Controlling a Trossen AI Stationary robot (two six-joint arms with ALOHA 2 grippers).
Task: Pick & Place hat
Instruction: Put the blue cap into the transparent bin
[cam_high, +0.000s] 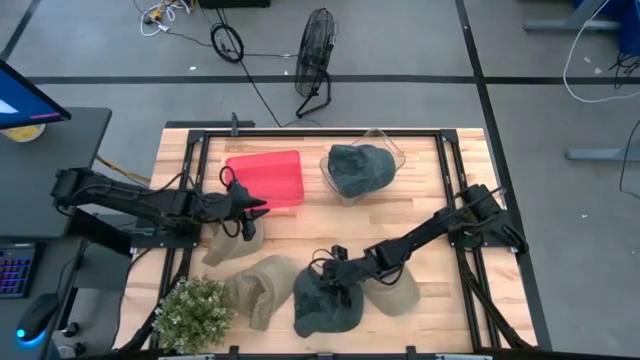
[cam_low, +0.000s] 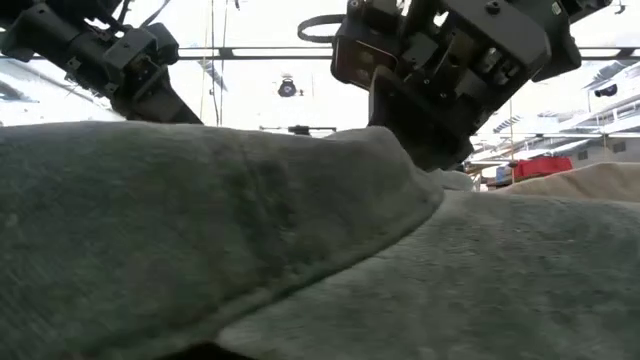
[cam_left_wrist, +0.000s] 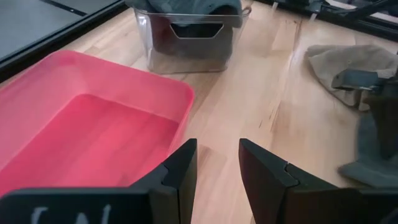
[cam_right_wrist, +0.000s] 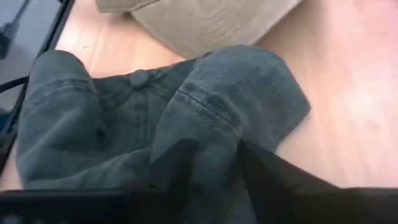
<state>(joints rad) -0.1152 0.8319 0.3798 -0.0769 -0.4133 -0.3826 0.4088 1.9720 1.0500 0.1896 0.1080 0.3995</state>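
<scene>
A dark green hat (cam_high: 322, 305) lies on the table near its front edge, beside two tan hats (cam_high: 262, 287) (cam_high: 398, 292). My right gripper (cam_high: 337, 272) is down on the green hat's far part and closing on its cloth (cam_right_wrist: 205, 118). In the low view the green hat (cam_low: 200, 230) fills the foreground, with my right gripper (cam_low: 440, 110) just behind it. My left gripper (cam_left_wrist: 217, 168) is open and empty, above bare wood beside the red bin (cam_high: 265, 178), over a third tan hat (cam_high: 232, 245). My right gripper is closing on a raised fold of the green hat's crown (cam_right_wrist: 208, 134) between its two fingers, a little way from the top button (cam_right_wrist: 139, 78). The fingers come slanting down from the table's right. The rest of the hat lies on the table.
A clear container (cam_high: 385, 150) at the back middle holds another dark hat (cam_high: 358, 168). A potted plant (cam_high: 195, 312) stands at the front left corner. A black frame (cam_high: 300, 130) runs around the table. Bare wood lies between the bins and the hats.
</scene>
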